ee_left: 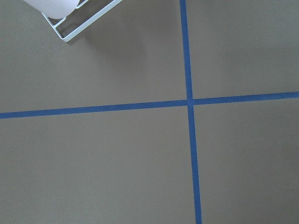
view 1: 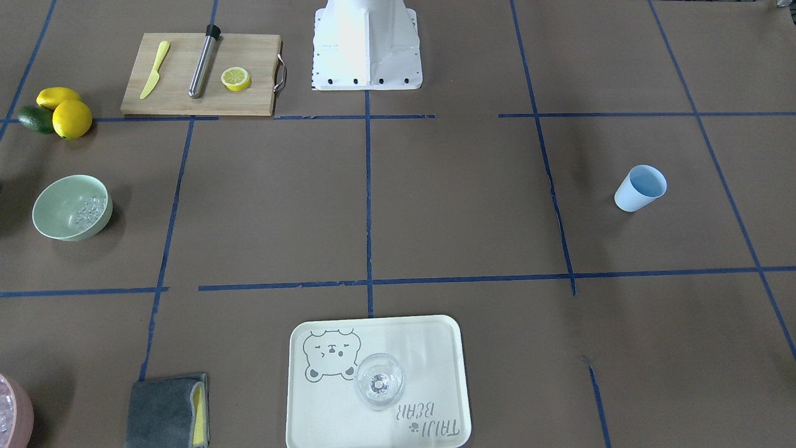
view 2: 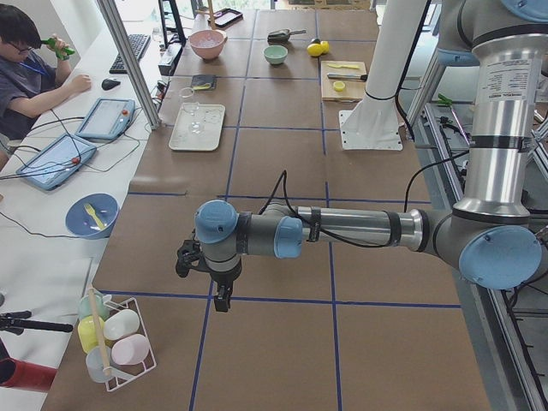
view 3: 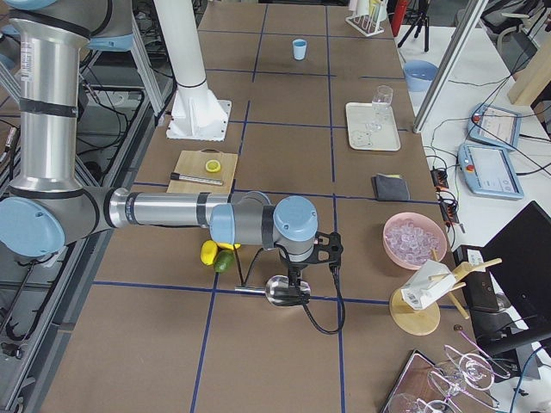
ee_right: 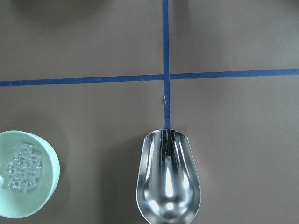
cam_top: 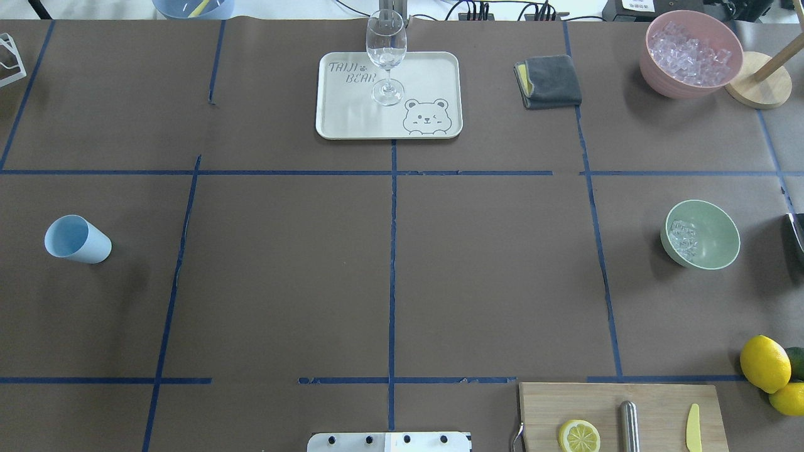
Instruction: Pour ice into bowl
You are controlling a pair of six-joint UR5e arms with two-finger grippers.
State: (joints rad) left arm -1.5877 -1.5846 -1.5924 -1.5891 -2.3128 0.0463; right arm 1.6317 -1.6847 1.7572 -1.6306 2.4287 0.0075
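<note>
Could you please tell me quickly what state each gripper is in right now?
Left gripper: cannot be told; it shows only in the left side view.
Right gripper: cannot be told; a metal scoop sits just below it.

Cut by the right wrist view's edge: scoop at six o'clock, bowl at eight. Jaws open or closed, cannot be told: left gripper, right gripper.

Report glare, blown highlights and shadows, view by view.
Front-facing: the robot base is blown out to white. Right wrist: the metal scoop shows bright mirror glare. Overhead: soft shadows flank the bowl. Left wrist: flat, even light, tape lines sharp.
</note>
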